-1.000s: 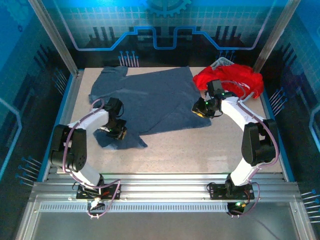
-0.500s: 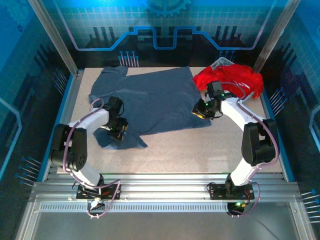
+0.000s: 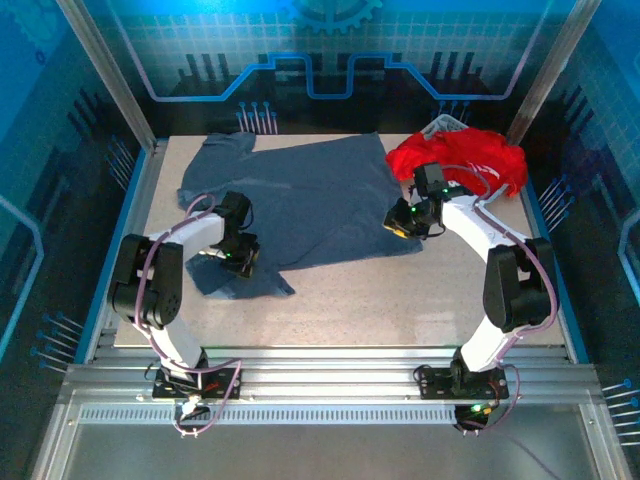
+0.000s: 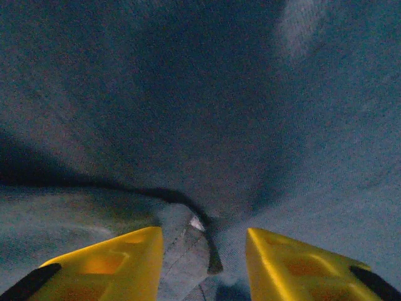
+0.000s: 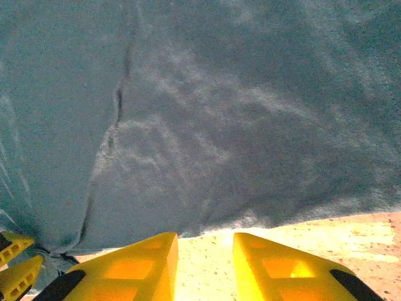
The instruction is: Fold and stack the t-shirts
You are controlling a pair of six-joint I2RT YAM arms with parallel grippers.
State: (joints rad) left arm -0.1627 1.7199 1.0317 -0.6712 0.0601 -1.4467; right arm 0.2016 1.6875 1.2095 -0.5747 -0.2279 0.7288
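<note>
Blue shirt [image 3: 300, 205] is lying spread over the left and middle of the table [image 3: 400, 300], unfolded, with one sleeve bunching at its near-left corner. My left pincer [image 3: 238, 262] is hovering low over that bunch, its fingers spread astride a ridge of cloth and not pinching it (as far as my wrist view is showing). My right pincer [image 3: 402, 224] is sitting at the shirt's near-right hem, fingers parted with bare table between them, holding nothing. Red shirt [image 3: 460, 160] is lying in a heap at the far right, draping over the basket [image 3: 440, 125]. I am judging the task as barely begun: no clean fold is showing and no stack is standing anywhere. Folding the blue shirt, folding the red one and stacking them are all waiting.
</note>
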